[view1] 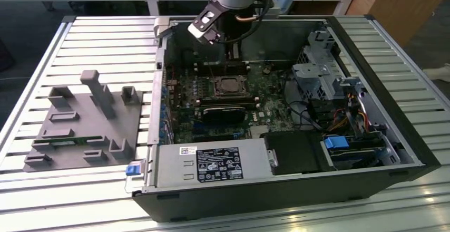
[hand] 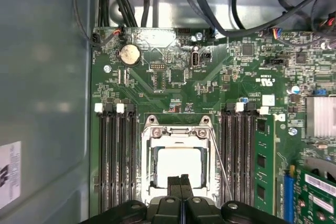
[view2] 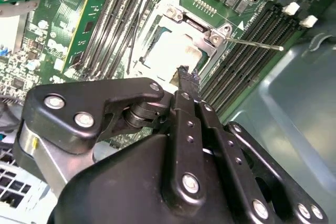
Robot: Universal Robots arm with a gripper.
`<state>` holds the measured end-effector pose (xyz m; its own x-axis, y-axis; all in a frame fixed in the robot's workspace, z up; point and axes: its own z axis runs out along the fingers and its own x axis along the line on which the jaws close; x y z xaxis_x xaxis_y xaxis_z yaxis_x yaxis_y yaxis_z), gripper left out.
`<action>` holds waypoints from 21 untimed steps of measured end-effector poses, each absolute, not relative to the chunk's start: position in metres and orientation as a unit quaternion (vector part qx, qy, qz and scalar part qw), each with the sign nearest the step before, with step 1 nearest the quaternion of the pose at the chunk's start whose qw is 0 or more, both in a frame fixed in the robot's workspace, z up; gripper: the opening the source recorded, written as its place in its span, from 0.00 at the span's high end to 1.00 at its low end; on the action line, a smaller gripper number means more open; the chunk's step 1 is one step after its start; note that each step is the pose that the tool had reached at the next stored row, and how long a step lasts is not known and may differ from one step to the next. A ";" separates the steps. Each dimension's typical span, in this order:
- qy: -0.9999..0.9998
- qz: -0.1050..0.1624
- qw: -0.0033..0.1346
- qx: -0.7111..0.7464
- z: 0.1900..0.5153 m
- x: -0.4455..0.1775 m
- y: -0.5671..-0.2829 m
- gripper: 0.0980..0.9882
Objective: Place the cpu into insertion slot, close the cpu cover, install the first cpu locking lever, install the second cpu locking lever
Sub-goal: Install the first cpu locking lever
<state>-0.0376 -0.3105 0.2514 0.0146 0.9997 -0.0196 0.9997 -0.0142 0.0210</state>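
The cpu (hand: 178, 165) is a pale square chip lying in the insertion slot (view1: 228, 86) on the green motherboard. The silvery cpu cover (hand: 176, 134) lies flat around it, and the chip's face (view2: 169, 51) shows through the cover's cut-out. A thin wire locking lever (view2: 257, 44) sticks out from one corner of the cover (view2: 212, 39), and it runs along the socket's side (hand: 223, 174) in the first wrist view. My gripper (hand: 181, 182) hovers just over the socket's edge. Its black fingertips (view2: 184, 76) are pressed together with nothing between them. In the exterior view the gripper (view1: 230, 57) hangs above the socket's far side.
The open computer case (view1: 393, 137) lies on a slatted table. A memory module sits beside the socket, which has memory slots (hand: 115, 156) on both sides. Drive bays and cables (view1: 330, 95) fill the exterior view's right. A grey fixture (view1: 84, 121) stands at the exterior view's left.
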 end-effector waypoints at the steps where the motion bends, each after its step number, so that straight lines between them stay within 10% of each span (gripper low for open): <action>1: 0.702 0.000 0.014 0.712 0.253 -0.038 -0.310 0.99; 21: 0.783 0.002 0.014 0.621 0.252 -0.038 -0.310 0.99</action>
